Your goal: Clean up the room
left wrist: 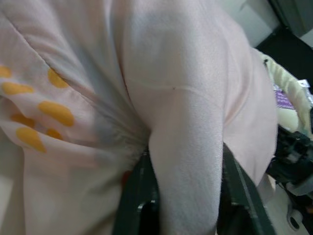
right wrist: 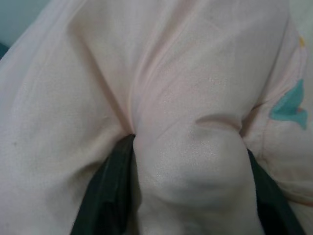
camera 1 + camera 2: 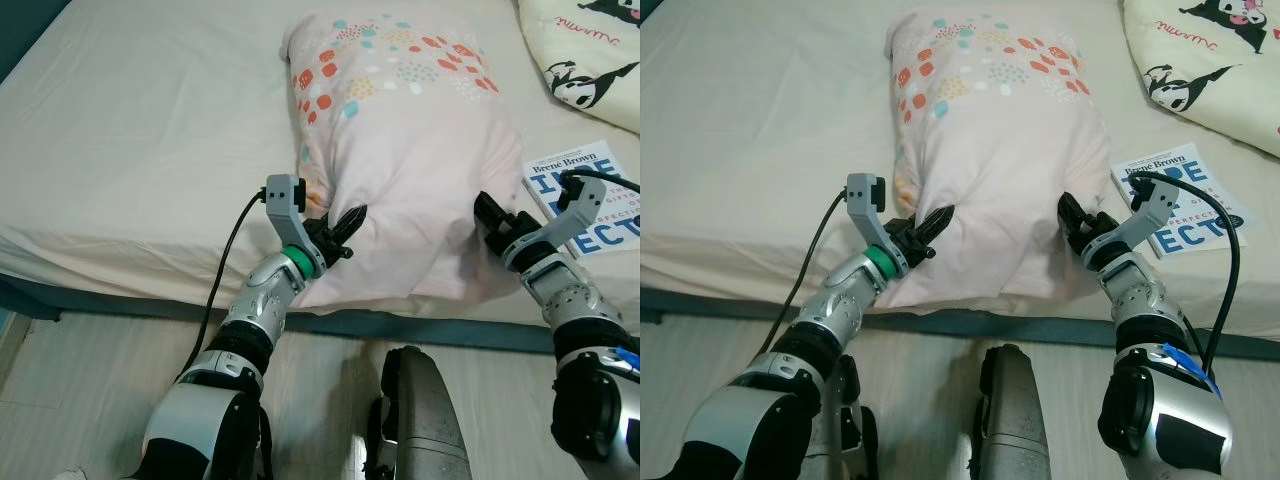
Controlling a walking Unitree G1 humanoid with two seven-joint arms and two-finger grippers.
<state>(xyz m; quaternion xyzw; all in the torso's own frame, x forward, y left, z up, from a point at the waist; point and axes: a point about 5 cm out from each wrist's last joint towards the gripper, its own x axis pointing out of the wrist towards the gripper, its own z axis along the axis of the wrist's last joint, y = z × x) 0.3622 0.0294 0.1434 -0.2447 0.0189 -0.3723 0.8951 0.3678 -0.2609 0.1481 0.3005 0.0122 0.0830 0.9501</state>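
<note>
Pillow: a pale pink pillow (image 3: pixel 400 160) with orange, teal and cream spots at its far end lies on the bed (image 3: pixel 130 140), its near end close to the bed's front edge, lengthwise away from the robot.
Left gripper: the left gripper (image 3: pixel 345 228) is at the pillow's near left corner, pressed into the side of the fabric. In the left wrist view a thick fold of the pink cloth bulges up between the two black fingers (image 1: pixel 134 196), so it is pinching the pillow.
Right gripper: the right gripper (image 3: pixel 1076 222) is at the pillow's near right side, its fingers sunk into the fabric. In the right wrist view a rounded lump of cloth sits between the fingers (image 2: pixel 110 188), gripped from both sides.
Pillow relative to grippers: the pillow lies between the two grippers, held at its near end on either side; most of it stretches away beyond them, resting on the sheet.
Book: a blue and white book (image 3: pixel 585 195) lies flat on the bed just right of the pillow, beside the right wrist.
Blanket: a cream blanket (image 3: pixel 590 55) with black and white cartoon figures is at the far right of the bed, beyond the book.
Floor: pale floor (image 3: pixel 110 360) in front of the bed.
</note>
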